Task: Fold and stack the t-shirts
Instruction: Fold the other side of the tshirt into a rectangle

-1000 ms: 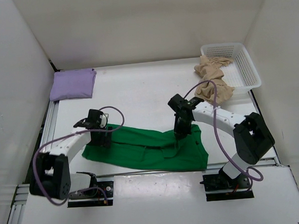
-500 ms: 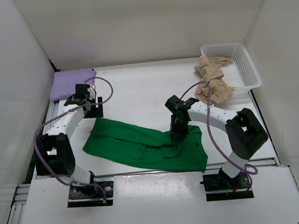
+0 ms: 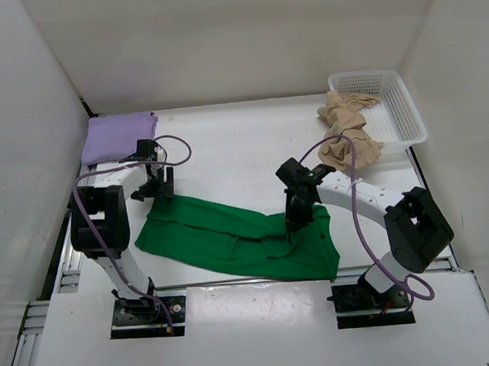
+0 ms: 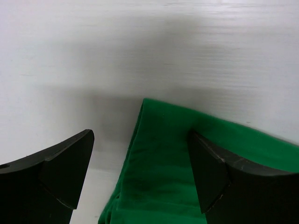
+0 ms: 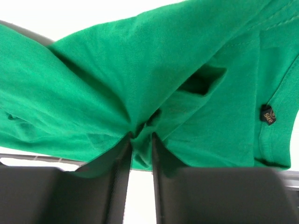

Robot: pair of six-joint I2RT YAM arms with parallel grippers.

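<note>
The jaws of the right arm (image 3: pixel 357 194) pinch a fold of the green shirt (image 5: pixel 93 93); the left arm (image 3: pixel 101 217) holds its jaws open over the shirt's corner on the bench (image 3: pixel 225 143).

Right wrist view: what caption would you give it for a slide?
Right gripper pinching a bunched fold of the green t-shirt, its small dark label visible at right.

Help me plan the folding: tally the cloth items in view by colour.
green shirt: 1
purple folded cloth: 1
tan heap: 1, pieces within unclear
Total: 3
</note>
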